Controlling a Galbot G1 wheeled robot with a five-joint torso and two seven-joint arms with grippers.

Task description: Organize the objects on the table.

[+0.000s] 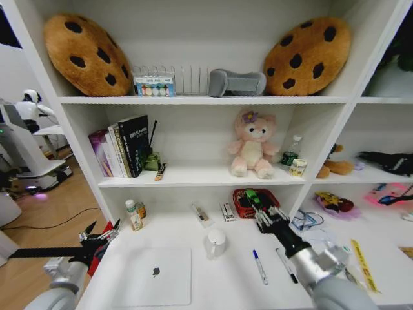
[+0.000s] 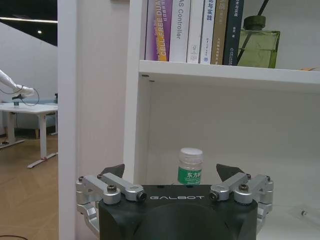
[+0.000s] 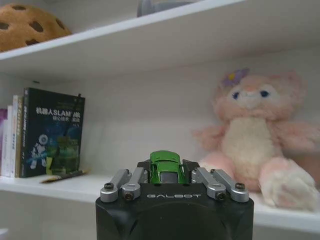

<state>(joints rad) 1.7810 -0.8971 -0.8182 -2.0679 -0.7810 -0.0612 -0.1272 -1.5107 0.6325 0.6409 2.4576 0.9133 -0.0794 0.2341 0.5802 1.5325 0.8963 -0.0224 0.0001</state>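
Right gripper [image 1: 264, 213] is raised above the back part of the table [image 1: 239, 284], near the red basket [image 1: 244, 205], jaws clamped on the green toy car [image 3: 166, 167]; the right wrist view shows the car pinched across its body between the fingers, one end of it poking up out of the jaws, long axis running along the gripper's reach, toward the shelving. Which end that is, can't tell. The car looks light, hard and glossy, so probably a bit slippery; a grip across its sides, as now, seems the sensible hold. Left gripper [image 1: 101, 234] hangs off the table's left edge, jaws spread wide and empty, facing a small white-capped bottle [image 2: 190, 166] near the back-left corner. Silver laptop [image 1: 155, 276] lies flat and closed by the front-left, long side parallel to the front edge; thin, stiff, smooth, likely best lifted by an edge. Blue-capped marker [image 1: 260, 266] and black marker [image 1: 286, 265] lie near each other right of the middle, both with long axis running roughly front-to-back, slightly angled; light, round, they would roll. White mug [image 1: 216, 243] stands between laptop and markers.
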